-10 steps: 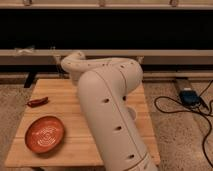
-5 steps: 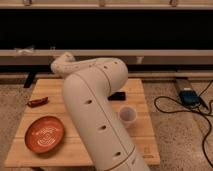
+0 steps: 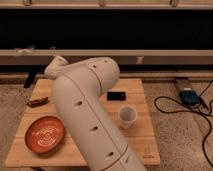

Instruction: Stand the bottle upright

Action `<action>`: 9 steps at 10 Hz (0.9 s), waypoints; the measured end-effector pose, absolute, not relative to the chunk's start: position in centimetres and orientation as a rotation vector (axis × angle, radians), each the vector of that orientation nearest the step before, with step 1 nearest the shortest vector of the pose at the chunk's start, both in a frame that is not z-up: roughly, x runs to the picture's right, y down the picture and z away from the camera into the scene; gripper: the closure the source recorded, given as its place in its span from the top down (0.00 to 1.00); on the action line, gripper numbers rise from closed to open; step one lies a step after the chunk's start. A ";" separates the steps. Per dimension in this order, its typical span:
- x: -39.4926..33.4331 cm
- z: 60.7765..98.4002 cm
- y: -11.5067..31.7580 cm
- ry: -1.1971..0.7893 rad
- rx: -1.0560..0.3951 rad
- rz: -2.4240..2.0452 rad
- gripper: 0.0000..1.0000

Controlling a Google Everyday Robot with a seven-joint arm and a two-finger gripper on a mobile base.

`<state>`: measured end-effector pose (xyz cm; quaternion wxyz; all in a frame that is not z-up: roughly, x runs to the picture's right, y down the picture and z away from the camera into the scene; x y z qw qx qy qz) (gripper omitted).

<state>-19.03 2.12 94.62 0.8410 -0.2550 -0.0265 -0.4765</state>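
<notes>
Wooden slatted table [image 3: 145,135] stands on a speckled floor, with a dark panelled wall behind it. One white robot arm [image 3: 85,110] fills the middle of the camera view, rising from the 6 o'clock edge of the frame and bending over the table toward 10 o'clock, where its rounded joint ends near the far left corner. Gripper: hidden past that bend, so its position beyond the joint and how far it is open cannot be told, nor whether it has hold of anything. The bottle: not located (the arm covers the centre and far-left part of the tabletop). Items seen on the table: an orange-red ribbed bowl [image 3: 45,135] at 8 o'clock, upright and apart from the rest; a translucent white cup [image 3: 127,116] at 4 o'clock, upright with its mouth up, just beside the arm's flank; a small flat black object [image 3: 116,95] at 2 o'clock, behind the cup and apart from it; a reddish-brown elongated item [image 3: 37,102] lying at the 9 o'clock edge. Off the table at 3 o'clock, a blue device [image 3: 189,96] lies on the floor.
</notes>
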 end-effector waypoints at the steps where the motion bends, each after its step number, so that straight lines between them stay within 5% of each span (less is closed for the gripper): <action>1: -19.0 94.9 2.3 -0.046 -0.539 -1.009 0.80; 9: -17.8 97.4 3.1 0.009 -0.541 -1.003 0.80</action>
